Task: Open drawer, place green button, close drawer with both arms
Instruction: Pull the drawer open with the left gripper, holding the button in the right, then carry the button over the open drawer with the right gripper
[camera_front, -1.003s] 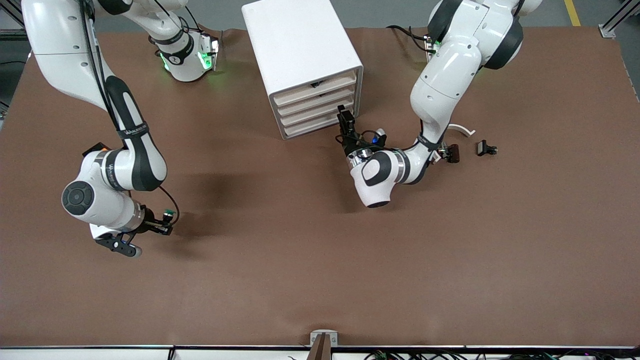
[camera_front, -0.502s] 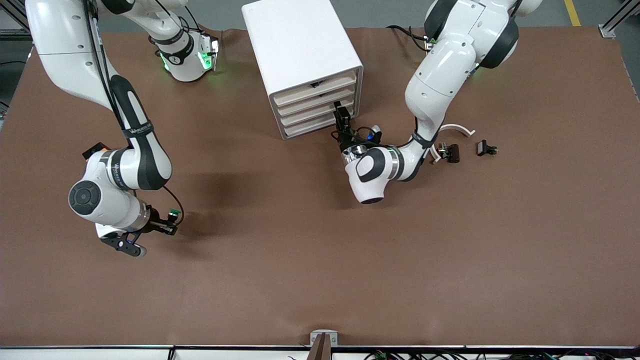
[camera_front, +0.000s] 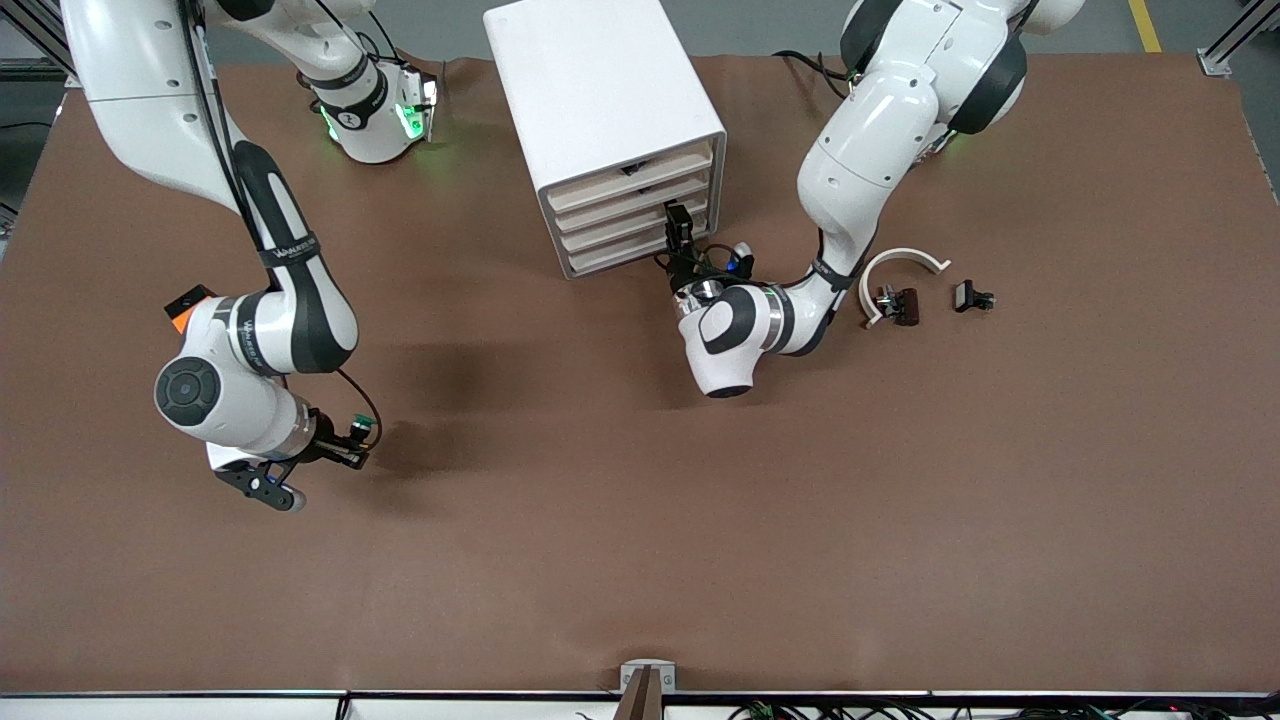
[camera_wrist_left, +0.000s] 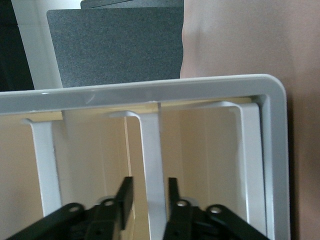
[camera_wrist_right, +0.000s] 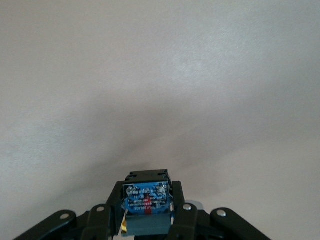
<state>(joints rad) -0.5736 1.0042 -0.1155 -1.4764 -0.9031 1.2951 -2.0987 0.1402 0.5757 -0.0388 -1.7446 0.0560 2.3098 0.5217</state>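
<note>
Nearest the front camera, the right gripper (camera_front: 345, 455) hangs above bare tabletop (camera_front: 640, 520) toward the right arm's end, at about eight o'clock in the front view. Its fingers (camera_wrist_right: 176, 200) are clamped on the button (camera_front: 360, 425), whose green cap shows just at their tips; in the right wrist view the blue-grey base sits squeezed between them. Farther up, near twelve o'clock, the left gripper (camera_front: 677, 222) is at the front of the white cabinet (camera_front: 600, 90), its fingers (camera_wrist_left: 125, 192) narrowly parted and straddling a front strip of the drawer (camera_front: 625, 226), third from the top. All four drawers look pushed in. Toward the left arm's end, around two o'clock, lie a white curved band (camera_front: 905, 258) and two small black clip pieces (camera_front: 972, 296).
</note>
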